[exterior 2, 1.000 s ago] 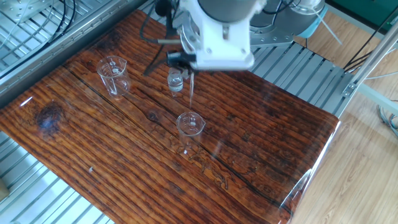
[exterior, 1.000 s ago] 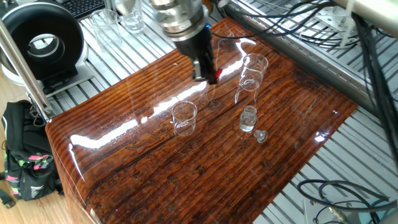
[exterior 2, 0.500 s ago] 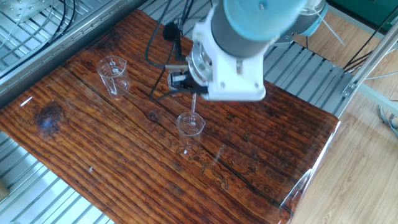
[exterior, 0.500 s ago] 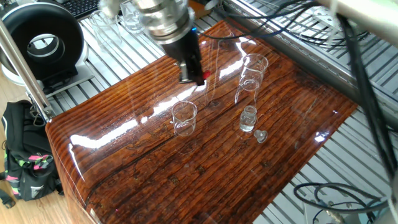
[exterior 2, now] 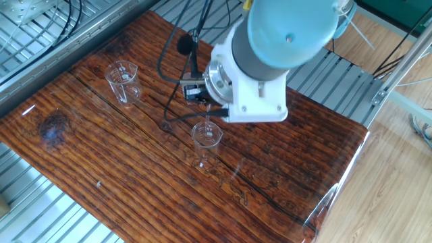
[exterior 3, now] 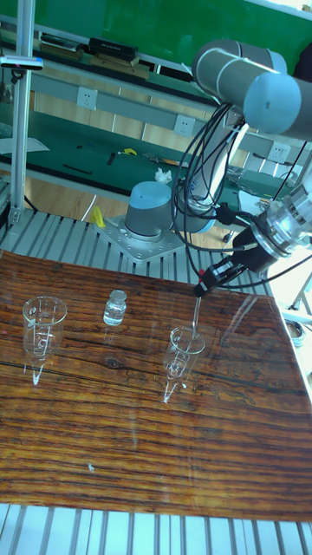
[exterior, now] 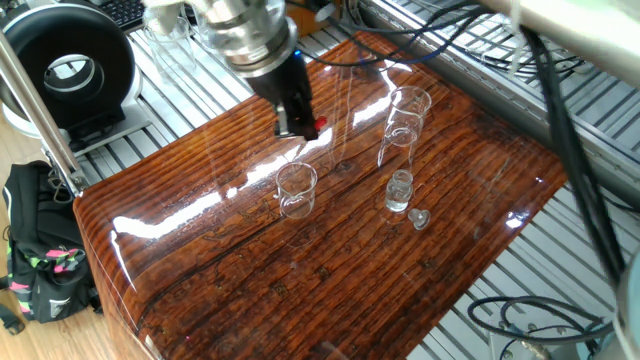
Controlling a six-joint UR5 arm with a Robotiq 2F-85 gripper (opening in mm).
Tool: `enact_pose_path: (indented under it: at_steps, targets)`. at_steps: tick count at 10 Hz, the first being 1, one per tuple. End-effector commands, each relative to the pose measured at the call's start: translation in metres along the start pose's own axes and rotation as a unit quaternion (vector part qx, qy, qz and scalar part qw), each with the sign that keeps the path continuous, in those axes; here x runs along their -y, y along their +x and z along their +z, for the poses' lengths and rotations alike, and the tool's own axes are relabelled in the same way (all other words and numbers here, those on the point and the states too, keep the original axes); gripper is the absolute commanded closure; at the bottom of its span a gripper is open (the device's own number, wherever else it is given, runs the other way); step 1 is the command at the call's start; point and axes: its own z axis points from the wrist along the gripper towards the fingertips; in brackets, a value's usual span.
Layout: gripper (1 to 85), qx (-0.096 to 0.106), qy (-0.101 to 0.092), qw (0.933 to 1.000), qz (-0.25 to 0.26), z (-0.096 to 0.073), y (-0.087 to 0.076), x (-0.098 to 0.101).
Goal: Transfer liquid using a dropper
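Note:
My gripper (exterior: 297,124) is shut on the dropper just below its red bulb (exterior: 314,128). The thin clear tube (exterior 3: 196,317) hangs down from the gripper (exterior 3: 209,281), and its tip sits at the mouth of a small clear beaker (exterior 3: 181,349) (exterior: 296,190). In the other fixed view the arm's wrist covers most of the dropper, and only the tube's lower end and the beaker (exterior 2: 207,137) show below the gripper (exterior 2: 206,110). I cannot make out the liquid in any glass.
A tall clear glass vessel (exterior: 403,124) (exterior 2: 123,82) (exterior 3: 42,326) stands apart from the beaker. A small glass vial (exterior: 399,190) (exterior 3: 114,308) and a stopper (exterior: 420,218) lie near it. Cables hang around the arm, and metal grating (exterior: 200,90) borders the glossy wooden tabletop (exterior: 330,260).
The gripper has carried the dropper away from the vial and tall vessel to above the small beaker. The glassware has not moved.

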Motion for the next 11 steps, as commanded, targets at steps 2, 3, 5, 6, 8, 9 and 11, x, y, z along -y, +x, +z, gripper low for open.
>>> enact_pose_path:
  at_steps: [2,3,5,6,8,9,11]
  targets:
    - [75.7,0.002,0.005,1.0000,0.004,0.026,-0.010,-0.007]
    - [75.7,0.003,0.009,1.0000,0.003,0.030,-0.011,-0.005]
    - [75.7,0.003,0.005,1.0000,-0.001,0.033,-0.013,-0.006]
    - [75.7,0.001,0.005,1.0000,-0.001,0.037,-0.015,-0.008]
    - [75.7,0.002,0.003,1.0000,-0.004,0.043,-0.020,-0.008]
    - [75.7,0.002,0.002,1.0000,-0.006,0.045,-0.021,-0.008]
    - [75.7,0.003,-0.002,0.9999,-0.009,0.053,-0.025,-0.008]
